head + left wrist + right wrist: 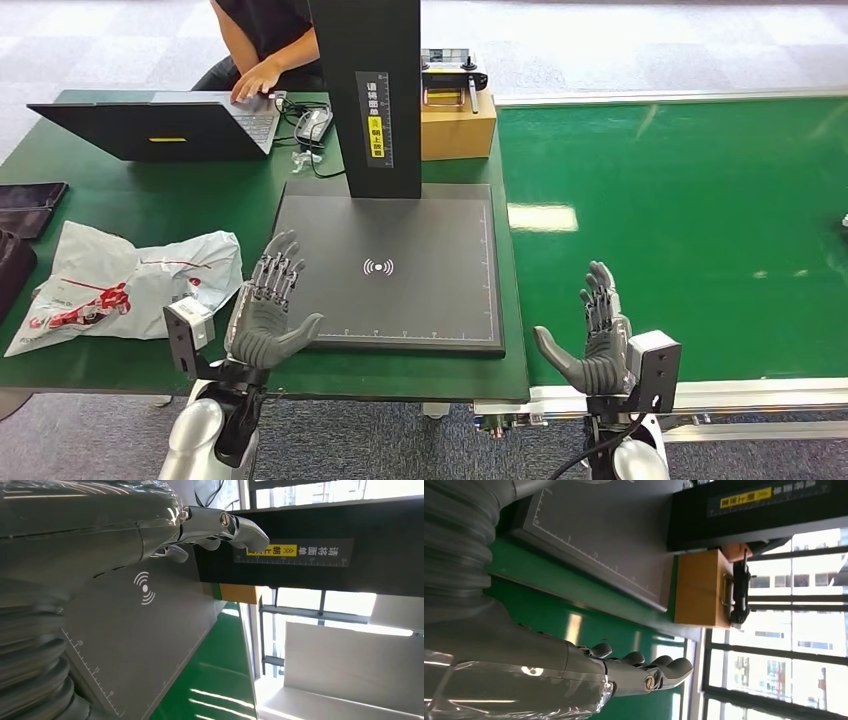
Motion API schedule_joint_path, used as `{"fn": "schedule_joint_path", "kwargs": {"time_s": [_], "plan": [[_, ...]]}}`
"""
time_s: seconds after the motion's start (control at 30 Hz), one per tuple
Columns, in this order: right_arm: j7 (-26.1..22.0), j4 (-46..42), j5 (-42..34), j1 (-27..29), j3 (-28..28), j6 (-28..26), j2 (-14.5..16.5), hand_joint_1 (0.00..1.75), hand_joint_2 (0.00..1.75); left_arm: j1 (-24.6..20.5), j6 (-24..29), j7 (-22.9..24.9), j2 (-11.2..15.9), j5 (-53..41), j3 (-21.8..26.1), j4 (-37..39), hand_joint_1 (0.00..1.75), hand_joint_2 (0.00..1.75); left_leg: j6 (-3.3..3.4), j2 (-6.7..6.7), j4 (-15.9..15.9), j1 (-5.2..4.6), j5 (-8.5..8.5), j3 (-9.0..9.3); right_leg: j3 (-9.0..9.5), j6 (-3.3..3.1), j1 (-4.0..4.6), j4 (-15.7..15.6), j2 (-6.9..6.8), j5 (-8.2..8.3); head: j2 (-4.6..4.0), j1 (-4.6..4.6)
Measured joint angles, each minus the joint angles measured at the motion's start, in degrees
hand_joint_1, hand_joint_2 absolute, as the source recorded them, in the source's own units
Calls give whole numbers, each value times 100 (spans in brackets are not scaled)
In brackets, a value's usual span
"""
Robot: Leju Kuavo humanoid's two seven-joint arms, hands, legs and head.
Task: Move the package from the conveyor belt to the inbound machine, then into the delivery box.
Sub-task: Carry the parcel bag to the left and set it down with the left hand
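Observation:
The inbound machine's dark scanning plate lies on the green table, with its black upright column behind it. My left hand hovers open at the plate's front left corner, palm facing inward, holding nothing. My right hand stands open over the near edge of the green conveyor belt, palm facing left. The left wrist view shows my left hand above the plate. The right wrist view shows my right hand over the belt. A white and red plastic package lies on the table at the left.
A person types on a black laptop at the table's far left. A wooden box with a black device on it stands behind the plate, beside cables. Dark items lie at the left edge. A small white object sits at the belt's right edge.

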Motion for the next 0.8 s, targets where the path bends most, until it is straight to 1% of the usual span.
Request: {"fn": "schedule_joint_path", "kwargs": {"time_s": [0.1, 0.2, 0.4, 0.53, 0.8], "plan": [[-24, -12, 192, 56, 1, -350, 34, 0, 175, 7, 64, -25, -51, -81, -66, 38, 0, 175, 0, 0, 0, 0, 0, 0, 0, 0, -1, 0, 0, 0, 0, 0], [-25, -58, 365, 151, 14, -387, 42, 0, 175, 17, 110, -71, -90, -123, -154, 89, 0, 175, 1, -1, 0, 0, -1, -1, 0, 1, -1, 0, -1, 0, 0, 1], [113, -65, 217, 265, 18, -87, 42, 0, 175, 36, -131, -176, -98, -17, -312, 216, 0, 175, 1, 0, 0, 0, -2, -1, -1, 1, 0, -1, 0, -1, 0, 1], [78, -10, 151, 258, 19, 145, 39, 0, 175, 28, -402, -295, -96, 179, -329, 286, 0, 175, 1, 0, 0, 0, -1, 0, 0, 1, 0, 0, 0, -1, 0, -1], [86, 31, 105, 243, 97, 542, -41, 0, 175, 60, -542, -422, -97, 277, -325, 392, 0, 175, 1, -1, 0, 0, -1, -2, 1, 1, 0, 0, 0, -1, 0, 0]]}}
